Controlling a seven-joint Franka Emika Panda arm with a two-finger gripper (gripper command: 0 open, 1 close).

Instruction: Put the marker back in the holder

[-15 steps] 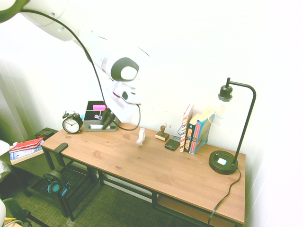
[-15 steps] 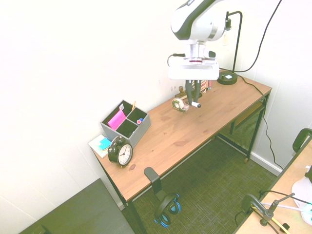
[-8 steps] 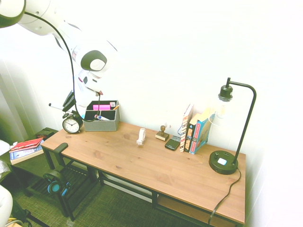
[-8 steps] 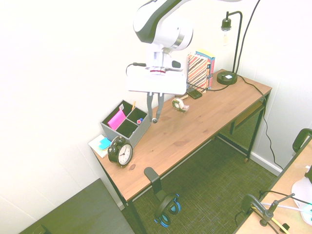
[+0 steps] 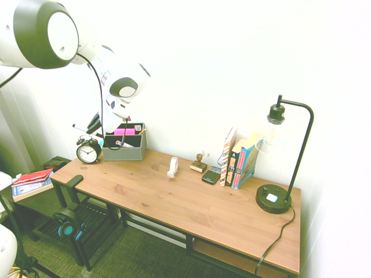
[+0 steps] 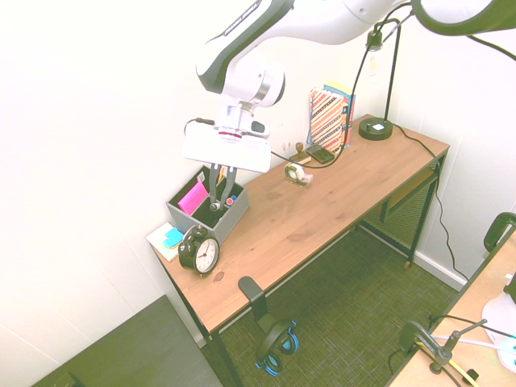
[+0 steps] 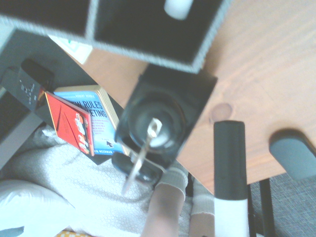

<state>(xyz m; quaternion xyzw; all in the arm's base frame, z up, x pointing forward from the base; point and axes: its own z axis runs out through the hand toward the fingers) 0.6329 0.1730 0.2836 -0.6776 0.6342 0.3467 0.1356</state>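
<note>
One gripper (image 6: 218, 187) hangs over the alarm clock, beside the single grey holder (image 6: 207, 207), its two fingers pinching one marker (image 7: 229, 182), black cap end pointing out sideways. One black alarm clock (image 6: 198, 251) stands at the holder's 7 o'clock, touching or nearly so. One tape roll (image 6: 297, 172) lies at its 2 o'clock, well apart
</note>
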